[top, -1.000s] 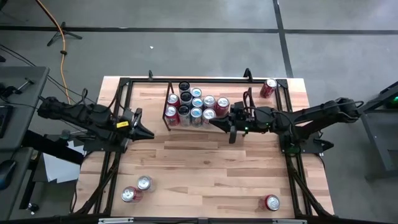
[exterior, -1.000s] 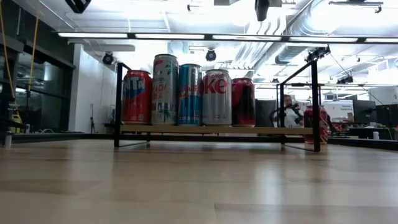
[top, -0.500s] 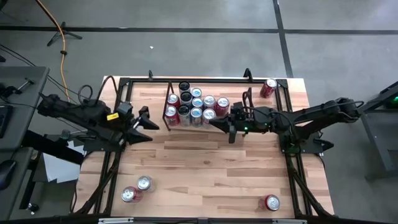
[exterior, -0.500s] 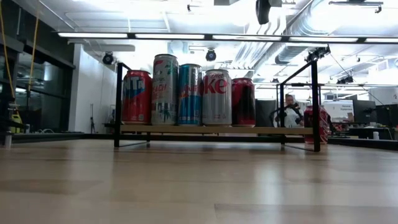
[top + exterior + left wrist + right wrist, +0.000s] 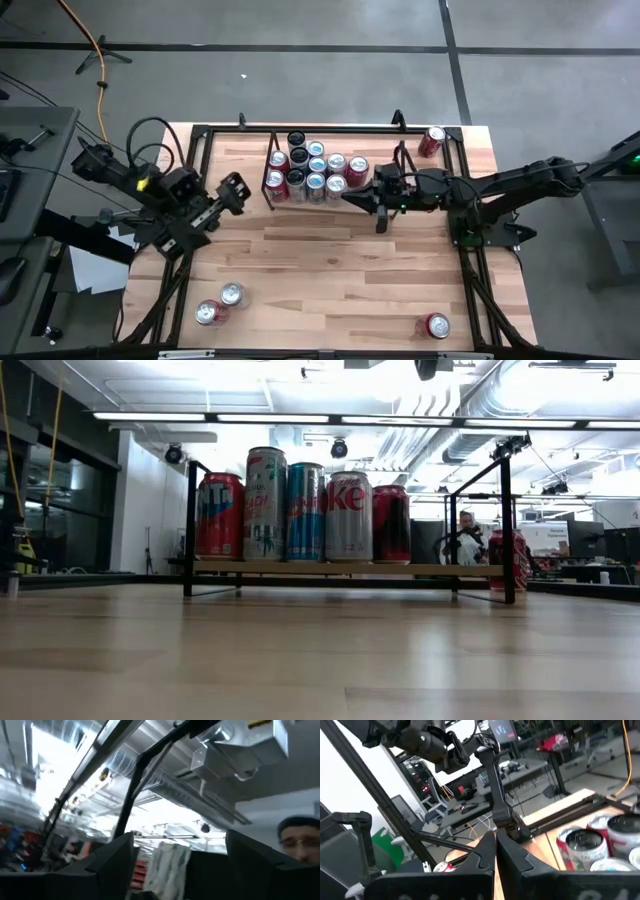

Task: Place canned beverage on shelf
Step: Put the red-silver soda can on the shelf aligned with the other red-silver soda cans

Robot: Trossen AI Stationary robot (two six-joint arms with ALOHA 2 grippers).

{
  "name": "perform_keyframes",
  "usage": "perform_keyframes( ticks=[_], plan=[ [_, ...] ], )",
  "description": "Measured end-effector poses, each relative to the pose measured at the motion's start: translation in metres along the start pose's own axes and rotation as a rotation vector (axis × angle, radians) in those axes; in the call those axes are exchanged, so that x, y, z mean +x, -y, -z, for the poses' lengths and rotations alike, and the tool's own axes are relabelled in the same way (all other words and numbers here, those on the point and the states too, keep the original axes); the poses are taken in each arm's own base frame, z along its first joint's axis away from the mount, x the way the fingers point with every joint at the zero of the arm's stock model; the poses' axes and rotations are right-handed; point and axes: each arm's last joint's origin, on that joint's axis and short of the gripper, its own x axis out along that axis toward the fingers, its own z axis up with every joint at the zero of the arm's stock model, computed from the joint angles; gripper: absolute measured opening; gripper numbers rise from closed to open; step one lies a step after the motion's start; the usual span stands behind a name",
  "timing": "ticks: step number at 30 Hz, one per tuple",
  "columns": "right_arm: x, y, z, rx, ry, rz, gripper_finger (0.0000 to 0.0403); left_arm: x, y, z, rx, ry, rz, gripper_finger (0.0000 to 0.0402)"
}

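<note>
The left gripper [image 5: 237, 189], two dark blunt fingers standing apart with nothing between them, hangs above the pale planked wooden table [image 5: 330, 270], just beside the left end of the shelf [image 5: 267, 185], a low rack of thin black metal rods with a flat wooden top. In the left wrist view the two matt fingers [image 5: 107, 862] frame only ceiling ducts and a person in the room beyond. Upright on that shelf, close past the fingertips, stands a tight cluster of aluminium cans [image 5: 314, 170] with round silvery or black lids, some red, some blue; the low view shows them as smooth printed cylinders [image 5: 305, 510] in a row on the wooden top.

The right gripper [image 5: 349, 199] sits at the opposite end of the shelf, its slim dark fingers pressed together into a point and holding nothing, the tip just beside the nearest red can [image 5: 357, 168]. Farther out from it, one red can [image 5: 432, 140] lies at the table's far right corner and another [image 5: 437, 325] near the front edge. Well apart from the left gripper, two more cans [image 5: 220, 304] stand at the front left corner
</note>
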Motion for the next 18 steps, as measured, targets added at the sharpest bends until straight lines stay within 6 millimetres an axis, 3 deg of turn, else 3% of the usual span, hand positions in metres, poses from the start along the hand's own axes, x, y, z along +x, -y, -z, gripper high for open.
perform_keyframes(
  ticks=[3, 10, 14, 18],
  plan=[
    [-0.004, -0.001, -0.004, -0.043, 0.014, -0.007, 0.0, 0.011, 0.001, 0.007, -0.094, -0.09, -0.098, 0.0271],
    [-0.009, 0.0, -0.004, -0.086, -0.024, 0.011, 0.0, 0.029, 0.024, 0.028, -0.235, -0.691, -0.496, 0.0271],
    [-0.009, 0.003, 0.002, -0.098, -0.083, 0.038, 0.0, 0.02, 0.047, 0.04, -0.334, -0.968, -0.75, 0.0271],
    [-0.01, 0.006, 0.006, -0.102, -0.118, 0.08, 0.0, -0.003, 0.065, 0.065, -0.398, -1.17, -1.009, 0.0271]
  ],
)
